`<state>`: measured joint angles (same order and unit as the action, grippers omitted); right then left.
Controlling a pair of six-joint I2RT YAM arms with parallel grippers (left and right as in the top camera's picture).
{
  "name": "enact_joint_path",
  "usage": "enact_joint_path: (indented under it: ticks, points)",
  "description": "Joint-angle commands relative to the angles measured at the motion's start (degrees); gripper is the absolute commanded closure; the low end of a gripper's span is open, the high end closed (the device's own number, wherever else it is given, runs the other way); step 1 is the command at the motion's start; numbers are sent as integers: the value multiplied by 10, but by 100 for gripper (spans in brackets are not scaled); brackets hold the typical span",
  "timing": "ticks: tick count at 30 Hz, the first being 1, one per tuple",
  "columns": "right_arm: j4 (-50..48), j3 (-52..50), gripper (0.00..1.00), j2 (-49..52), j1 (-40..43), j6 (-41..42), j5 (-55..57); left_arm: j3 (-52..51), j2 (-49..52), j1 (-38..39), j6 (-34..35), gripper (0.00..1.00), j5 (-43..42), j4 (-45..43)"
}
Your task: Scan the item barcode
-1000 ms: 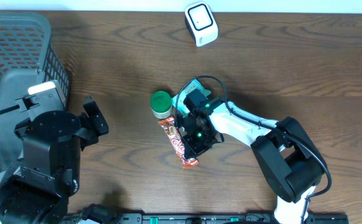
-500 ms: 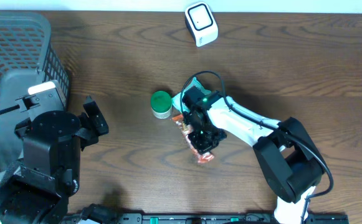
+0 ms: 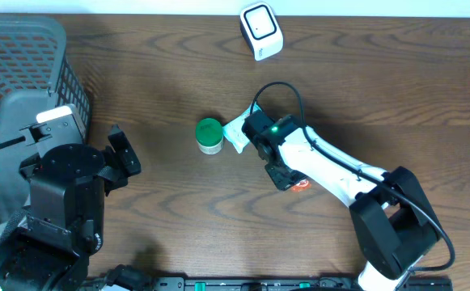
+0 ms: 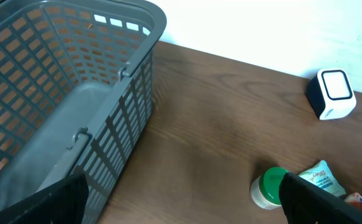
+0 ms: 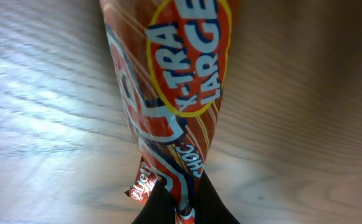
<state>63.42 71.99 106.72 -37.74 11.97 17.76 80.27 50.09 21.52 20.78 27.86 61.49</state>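
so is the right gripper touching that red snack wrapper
Touching: the right wrist view shows the right gripper shut on the twisted end of the red snack wrapper.

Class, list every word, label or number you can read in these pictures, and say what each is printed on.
"X-TRA LARGE": in the yellow oval on the red snack wrapper.
"CHOC": lower on the same wrapper; the rest is cut off.
Blue packet: print too blurred to read.
White scanner: no text shows.

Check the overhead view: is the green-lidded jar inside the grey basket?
No, the green-lidded jar stands on the wooden table, well to the right of the grey basket.
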Motion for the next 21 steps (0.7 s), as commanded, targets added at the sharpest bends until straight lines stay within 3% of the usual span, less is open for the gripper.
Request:
enact_joint_path:
  ticks: [1, 11, 21]
  points:
    - [8, -3, 99, -16, 0, 38, 71, -3, 0, -2, 1, 2, 13, 0]
    - [52, -3, 98, -24, 3, 67, 151, -3, 0, -2, 1, 2, 13, 0]
    - [73, -3, 98, -37, 3, 110, 342, -3, 0, -2, 1, 2, 13, 0]
